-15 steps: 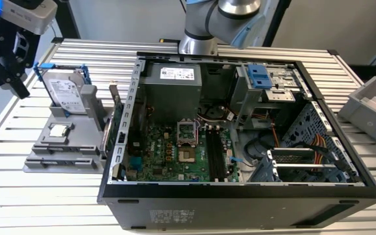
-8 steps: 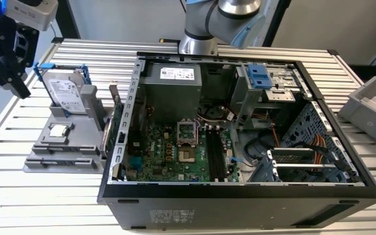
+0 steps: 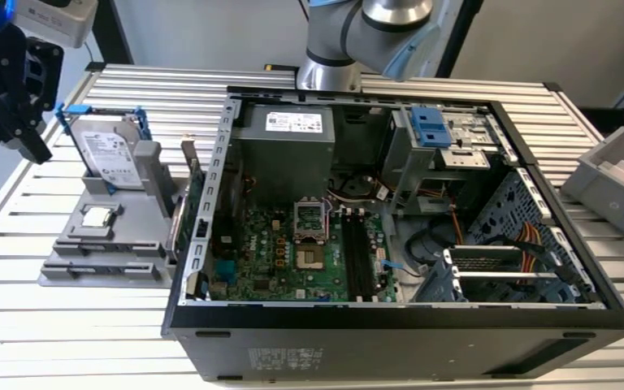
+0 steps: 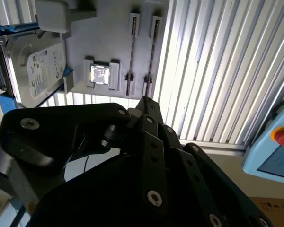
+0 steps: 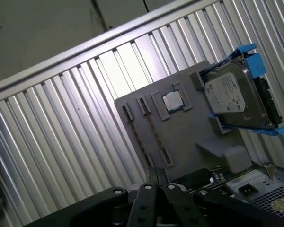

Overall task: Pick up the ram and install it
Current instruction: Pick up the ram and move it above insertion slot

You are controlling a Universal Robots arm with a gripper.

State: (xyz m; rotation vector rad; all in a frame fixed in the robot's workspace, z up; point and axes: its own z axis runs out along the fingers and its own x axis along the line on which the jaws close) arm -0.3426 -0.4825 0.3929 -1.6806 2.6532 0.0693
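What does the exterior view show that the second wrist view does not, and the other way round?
Exterior view adds: the open computer case, its motherboard and a grey bin. Second wrist view adds: a red button on a light-blue panel. Shared: the hard drive in its blue frame and a square chip, on the grey holder.

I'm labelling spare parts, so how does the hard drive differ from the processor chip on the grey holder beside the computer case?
The hard drive stands upright on its edge; the processor chip lies flat in a recess. The hard drive is much larger and oblong; the processor chip is small and square. The hard drive sits in a blue frame; the processor chip has none. Both are silvery and sit on the grey holder.
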